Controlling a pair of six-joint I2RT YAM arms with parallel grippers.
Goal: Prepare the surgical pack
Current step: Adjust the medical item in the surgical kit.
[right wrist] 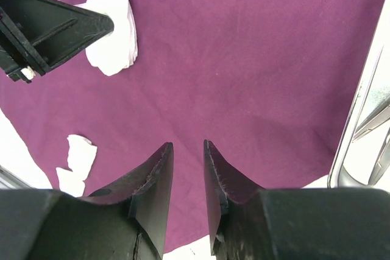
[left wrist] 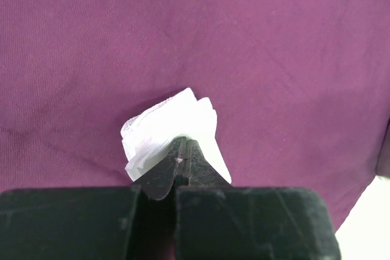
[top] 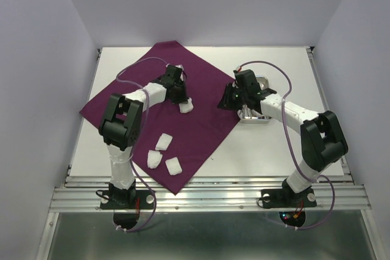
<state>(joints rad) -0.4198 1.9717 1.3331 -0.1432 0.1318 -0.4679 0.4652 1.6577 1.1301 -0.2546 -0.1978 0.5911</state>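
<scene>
pinching: the left claw is pressed together on a crumpled white gauze pad, gripping its near edge.
pad's place: on the surgical pack, just past the middle of the cloth toward 12 o'clock in the top view.
pad's axis: bunched into a lump, no clear long axis to line up on.
pack's place: spread flat as a diamond on the left half of the table, long diagonal running 12 to 6 o'clock.
right claw: spread partway, holding nothing, hanging over the pack's 3 o'clock corner.
key relation: the right claw lies at 3 o'clock from the held pad, with bare cloth between them; the steel tray sits just beside that same corner, further toward 3 o'clock.
nearer arm: the left arm has the pad; the right arm is nearer the tray.
loose pads: three more lie on the cloth toward 6 o'clock, well apart from both claws.
likely next: lifting the pad straight up and carrying it toward 3 o'clock, without dragging the cloth.
</scene>
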